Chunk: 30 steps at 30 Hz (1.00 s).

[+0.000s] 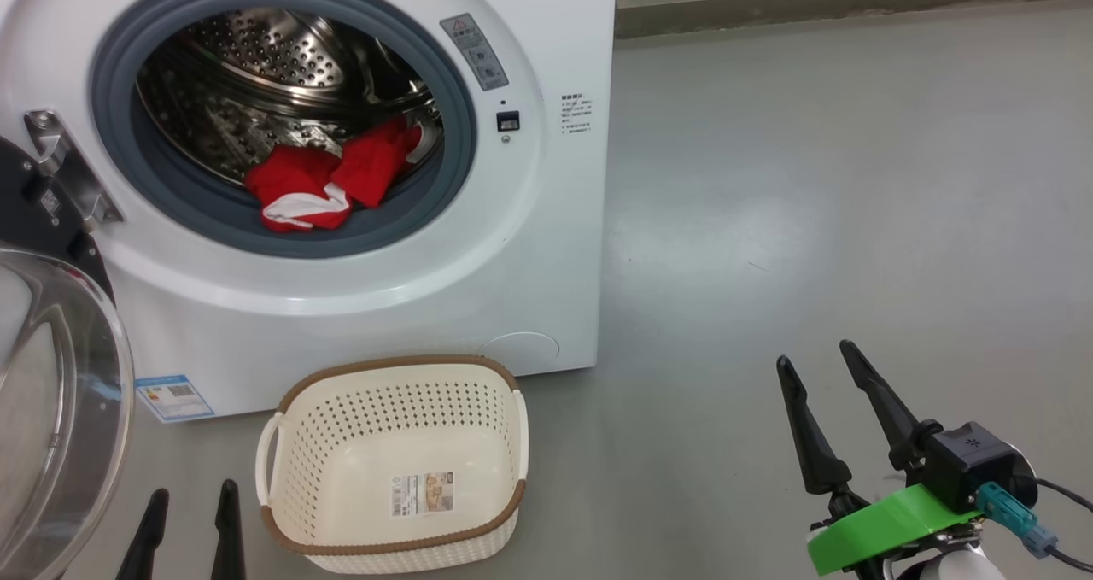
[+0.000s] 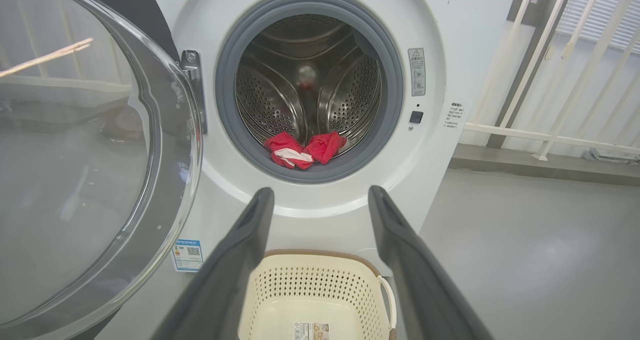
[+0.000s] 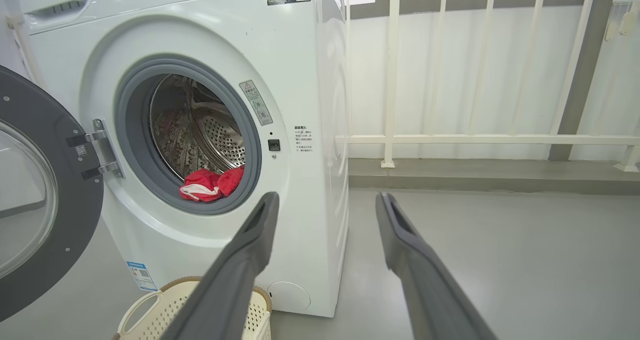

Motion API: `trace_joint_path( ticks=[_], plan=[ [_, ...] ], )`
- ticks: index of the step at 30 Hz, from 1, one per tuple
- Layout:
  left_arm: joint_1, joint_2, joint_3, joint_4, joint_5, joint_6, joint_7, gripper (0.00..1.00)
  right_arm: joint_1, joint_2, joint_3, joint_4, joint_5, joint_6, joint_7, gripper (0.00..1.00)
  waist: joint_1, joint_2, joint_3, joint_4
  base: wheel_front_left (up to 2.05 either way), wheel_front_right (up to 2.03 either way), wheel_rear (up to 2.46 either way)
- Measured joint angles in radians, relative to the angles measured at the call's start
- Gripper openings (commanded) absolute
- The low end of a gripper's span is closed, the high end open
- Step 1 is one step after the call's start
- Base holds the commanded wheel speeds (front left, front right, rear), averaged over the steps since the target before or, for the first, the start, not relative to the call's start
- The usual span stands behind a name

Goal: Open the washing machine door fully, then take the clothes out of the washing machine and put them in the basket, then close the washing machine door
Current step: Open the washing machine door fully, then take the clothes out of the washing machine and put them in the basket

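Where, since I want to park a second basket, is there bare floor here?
Bare: the grey floor right of the washing machine, as far as the right hand. Crowded: before the machine, where the open washing machine door, the left hand and the basket sit side by side.

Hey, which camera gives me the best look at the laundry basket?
The head view: the basket sits whole on the floor before the washing machine, empty but for a paper label. The left wrist view crops its near end between the fingers; the right wrist view catches one handle and some rim behind a finger.
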<state>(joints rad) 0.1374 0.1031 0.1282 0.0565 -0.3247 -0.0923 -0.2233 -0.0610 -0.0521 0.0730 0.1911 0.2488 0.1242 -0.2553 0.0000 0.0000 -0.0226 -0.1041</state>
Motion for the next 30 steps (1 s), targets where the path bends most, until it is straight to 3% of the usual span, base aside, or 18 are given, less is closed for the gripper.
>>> trace_joint_path(
  ticks=[12, 18, 30],
  plan=[
    [0.007, -0.003, -0.010, 0.002, 0.026, 0.035, -0.016, 1.00, 0.018, 0.002, -0.031, -0.018, -0.012, 0.000, 0.000, 1.00, 0.0000, 0.0001, -0.003, -0.002, 0.00, 0.00, 0.00],
    [0.009, -0.003, -0.009, 0.001, 0.050, 0.073, -0.016, 1.00, 0.018, 0.002, -0.030, -0.017, -0.012, 0.000, 0.000, 1.00, 0.0000, 0.0000, -0.003, 0.003, 0.20, -0.25, 0.05],
    [0.009, -0.001, -0.026, -0.012, 0.053, 0.079, -0.006, 1.00, 0.018, 0.002, -0.027, -0.006, -0.010, 0.000, 0.000, 1.00, 0.0000, 0.0000, -0.007, 0.010, 1.43, -1.43, 0.00]
  ],
)
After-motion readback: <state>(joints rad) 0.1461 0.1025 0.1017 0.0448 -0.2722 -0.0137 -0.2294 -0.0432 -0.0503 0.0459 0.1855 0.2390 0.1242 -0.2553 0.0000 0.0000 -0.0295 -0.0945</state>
